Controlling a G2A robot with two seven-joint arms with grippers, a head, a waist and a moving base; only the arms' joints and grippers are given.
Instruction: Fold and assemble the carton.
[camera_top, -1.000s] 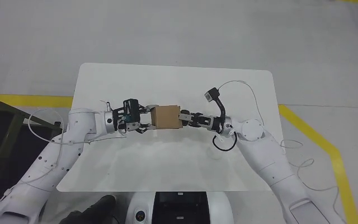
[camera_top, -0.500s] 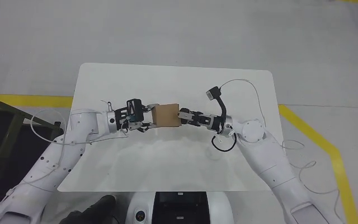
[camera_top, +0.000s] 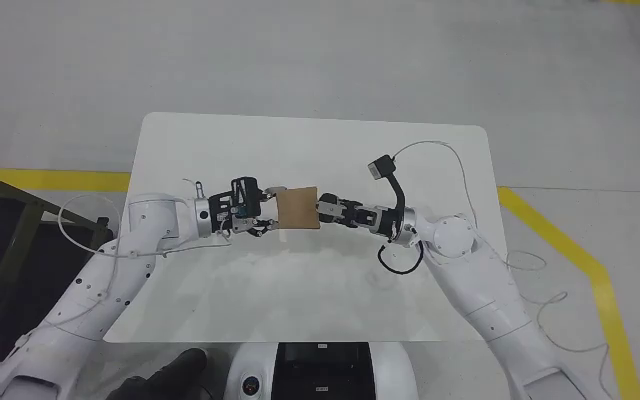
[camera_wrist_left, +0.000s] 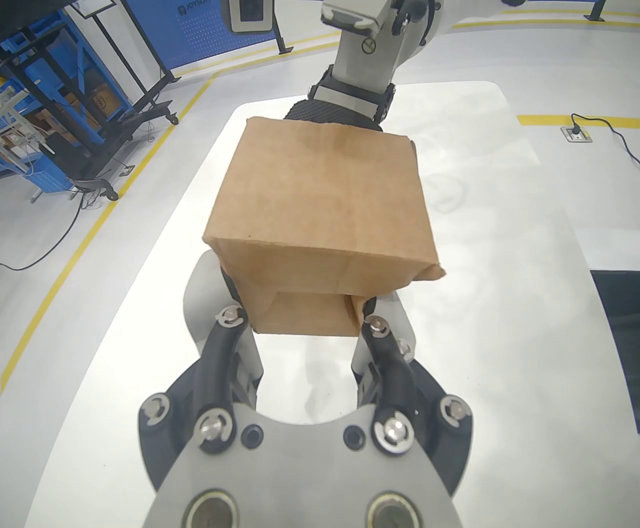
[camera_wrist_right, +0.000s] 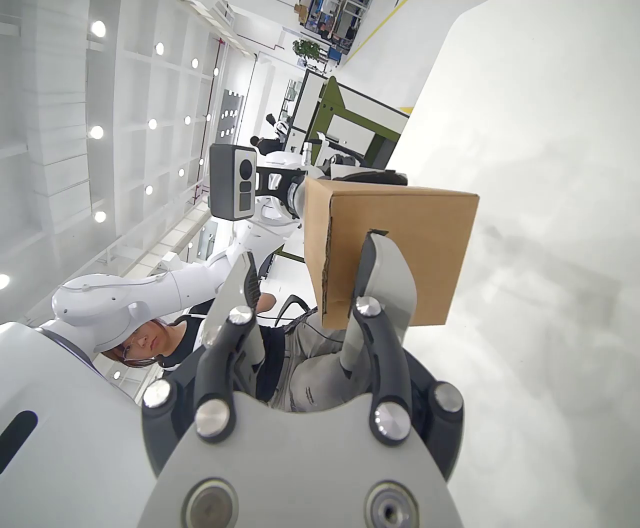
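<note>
**A:** Cardboard carton (camera_top: 297, 208): where does it sit?

**B:** Over the middle of the surface (camera_top: 320, 300), apparently lifted off it, squarely between the two arms, which meet it from opposite ends.

**A:** And the grips?

**B:** The left end effector (camera_top: 267, 212) is clamped around the lower part of its end, and a flap corner (camera_wrist_left: 431, 272) juts out just beside one finger. The right end effector (camera_top: 322, 210) is spread wide, with one finger (camera_wrist_right: 382, 272) flat against the opposite face and the other clear of the cardboard.

**A:** So what decides the next move?

**B:** Probably that the loose flap faces the left arm, so the right one braces.
</note>
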